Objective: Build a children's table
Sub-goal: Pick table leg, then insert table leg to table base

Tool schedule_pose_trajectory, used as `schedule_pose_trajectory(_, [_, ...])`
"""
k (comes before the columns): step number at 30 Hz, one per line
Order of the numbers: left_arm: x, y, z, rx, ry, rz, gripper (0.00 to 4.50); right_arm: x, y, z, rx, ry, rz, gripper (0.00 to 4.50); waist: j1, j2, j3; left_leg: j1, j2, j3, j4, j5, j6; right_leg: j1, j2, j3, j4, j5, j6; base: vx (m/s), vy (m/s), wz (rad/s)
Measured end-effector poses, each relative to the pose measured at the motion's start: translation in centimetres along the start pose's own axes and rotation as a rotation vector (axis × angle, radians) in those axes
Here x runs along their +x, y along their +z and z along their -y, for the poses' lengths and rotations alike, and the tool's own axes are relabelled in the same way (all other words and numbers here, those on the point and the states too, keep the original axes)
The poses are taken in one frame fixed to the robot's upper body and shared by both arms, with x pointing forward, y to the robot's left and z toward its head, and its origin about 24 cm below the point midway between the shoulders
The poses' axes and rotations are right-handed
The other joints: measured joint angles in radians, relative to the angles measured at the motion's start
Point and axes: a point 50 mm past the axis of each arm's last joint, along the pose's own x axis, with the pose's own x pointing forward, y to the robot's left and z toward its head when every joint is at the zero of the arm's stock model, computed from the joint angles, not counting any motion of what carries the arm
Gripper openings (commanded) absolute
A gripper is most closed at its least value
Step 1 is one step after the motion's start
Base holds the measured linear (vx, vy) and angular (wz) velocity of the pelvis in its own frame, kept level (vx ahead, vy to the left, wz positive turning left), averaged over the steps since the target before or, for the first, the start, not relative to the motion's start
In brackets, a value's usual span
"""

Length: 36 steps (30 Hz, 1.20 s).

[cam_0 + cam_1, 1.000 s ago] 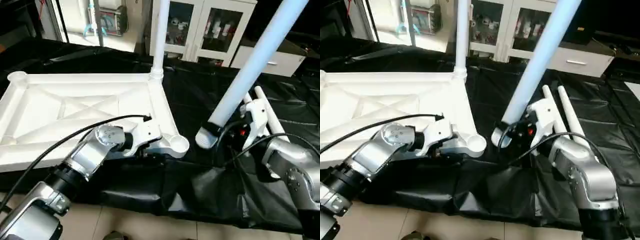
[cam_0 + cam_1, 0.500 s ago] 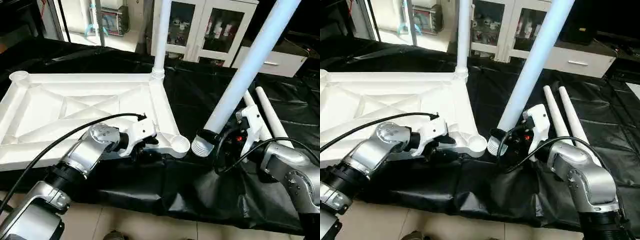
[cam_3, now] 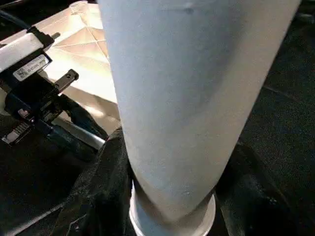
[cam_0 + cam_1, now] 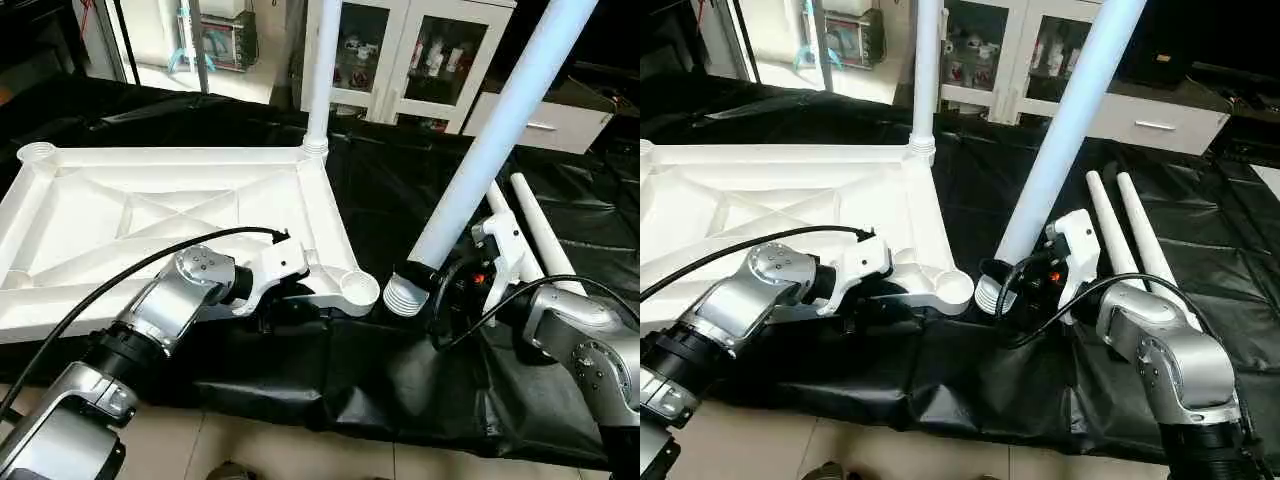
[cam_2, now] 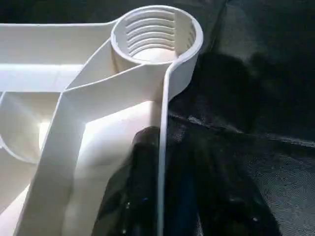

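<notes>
White plastic rectangular table top (image 4: 150, 220) lies underside up on black sheeting (image 4: 400, 370), X-ribs showing. One long white tapered tube leg (image 4: 322, 70) stands upright in the far right corner socket. The near right round threaded socket (image 5: 156, 34) is unfilled, at the top's front edge. The left gripper (image 5: 157, 196) is clamped on the thin side wall just behind that socket, one finger (image 5: 135, 187) inside, the other outside. The right gripper (image 4: 440, 285) is closed around a second white tube leg (image 4: 500, 130), tilted, its ribbed end (image 4: 404, 296) just beside the open socket, apart from it. Two more white legs (image 4: 1130, 240) lie flat on open sheeting behind the right arm.
</notes>
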Motion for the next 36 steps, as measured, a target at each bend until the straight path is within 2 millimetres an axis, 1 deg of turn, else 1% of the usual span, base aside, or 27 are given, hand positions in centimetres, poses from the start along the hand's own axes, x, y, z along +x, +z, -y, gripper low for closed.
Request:
schedule_pose_trajectory(3, [-0.1, -0.1, -0.1, -0.008, 0.007, 0.003, 0.78, 0.0, 0.1, 0.0, -0.003, 0.006, 0.002, 1.89, 0.000, 0.000, 0.000, 0.000, 0.000, 0.000, 0.000, 0.000, 0.000, 0.000, 0.000, 0.000, 0.000, 0.000, 0.000, 0.000, 0.000, 0.00])
schedule_pose_trajectory(5, [-0.1, -0.1, 0.0, -0.011, 0.004, 0.008, 0.48, 0.0, 0.1, 0.0, -0.003, 0.007, 0.001, 1.89, 0.000, 0.000, 0.000, 0.000, 0.000, 0.000, -0.001, 0.000, 0.000, 0.000, 0.000, 0.000, -0.001, 0.000, 0.000, 0.000, 0.000, 0.00])
schedule_pose_trajectory(11, [-0.2, -0.2, 0.4, -0.009, -0.017, 0.017, 0.06, 0.0, 0.1, 0.0, -0.002, 0.011, -0.002, 1.89, 0.000, 0.000, 0.000, 0.000, 0.000, 0.000, -0.002, 0.000, 0.000, 0.000, 0.000, 0.000, -0.002, 0.000, 0.000, 0.000, 0.000, 0.00])
schedule_pose_trajectory(16, [-0.3, -0.4, 1.0, 0.010, -0.025, 0.014, 0.06, 0.1, 0.2, -0.1, -0.004, 0.021, 0.000, 1.89, 0.000, 0.000, 0.000, 0.000, 0.000, 0.001, -0.002, 0.000, 0.000, 0.000, 0.000, 0.000, -0.002, 0.000, 0.000, 0.000, 0.000, 0.00])
schedule_pose_trajectory(19, [-0.4, -0.4, 1.6, 0.036, -0.025, 0.003, 0.06, 0.4, 0.7, -0.2, -0.006, 0.031, 0.004, 1.89, -0.002, 0.000, 0.000, 0.001, 0.000, 0.001, -0.002, 0.000, 0.000, 0.000, 0.000, 0.000, -0.002, 0.000, 0.001, 0.000, 0.000, 0.00])
schedule_pose_trajectory(22, [-0.1, -0.2, 2.2, 0.019, -0.021, 0.003, 0.06, 0.9, 1.0, -0.5, 0.004, 0.053, 0.015, 1.89, -0.001, -0.001, -0.001, 0.001, 0.000, 0.001, -0.002, 0.000, 0.000, 0.000, 0.000, 0.000, -0.002, -0.001, 0.001, 0.000, 0.000, 0.00])
schedule_pose_trajectory(27, [0.2, 0.2, 3.3, -0.005, -0.023, 0.006, 0.06, 1.4, 0.2, -1.2, 0.030, 0.101, -0.028, 1.89, -0.001, -0.003, -0.001, 0.001, 0.000, 0.001, -0.002, 0.000, 0.000, 0.000, 0.000, 0.000, -0.002, -0.001, 0.001, 0.000, 0.000, 0.00])
schedule_pose_trajectory(29, [0.3, 0.2, 3.4, -0.003, -0.023, 0.007, 0.06, 1.4, 0.1, -1.3, 0.033, 0.104, -0.033, 1.89, -0.001, -0.003, -0.001, 0.001, 0.000, 0.001, -0.002, 0.000, 0.000, 0.000, 0.000, 0.001, -0.002, -0.003, 0.005, 0.000, 0.000, 0.00])
schedule_pose_trajectory(33, [0.3, 0.3, 3.3, 0.040, -0.016, 0.002, 0.06, 1.4, -0.2, -1.1, 0.043, 0.102, -0.041, 1.89, 0.000, -0.006, -0.001, 0.001, 0.000, 0.001, -0.002, 0.000, 0.000, 0.000, 0.000, 0.001, -0.002, -0.004, 0.006, 0.000, 0.000, 0.00])
schedule_pose_trajectory(35, [0.1, 0.3, 3.3, 0.042, -0.017, -0.006, 0.59, 1.6, -0.2, -1.0, 0.048, 0.101, -0.040, 1.89, -0.001, -0.007, -0.001, 0.001, 0.000, 0.001, -0.002, 0.000, 0.000, 0.000, 0.000, 0.001, -0.002, -0.004, 0.006, 0.000, 0.000, 0.00])
schedule_pose_trajectory(36, [0.0, 0.2, 3.3, 0.039, -0.018, -0.011, 0.59, 1.6, -0.1, -1.0, 0.047, 0.101, -0.040, 1.89, -0.001, -0.008, -0.001, 0.001, 0.000, 0.001, -0.002, 0.000, 0.000, 0.000, 0.000, 0.001, -0.002, -0.004, 0.006, 0.000, 0.000, 0.00])
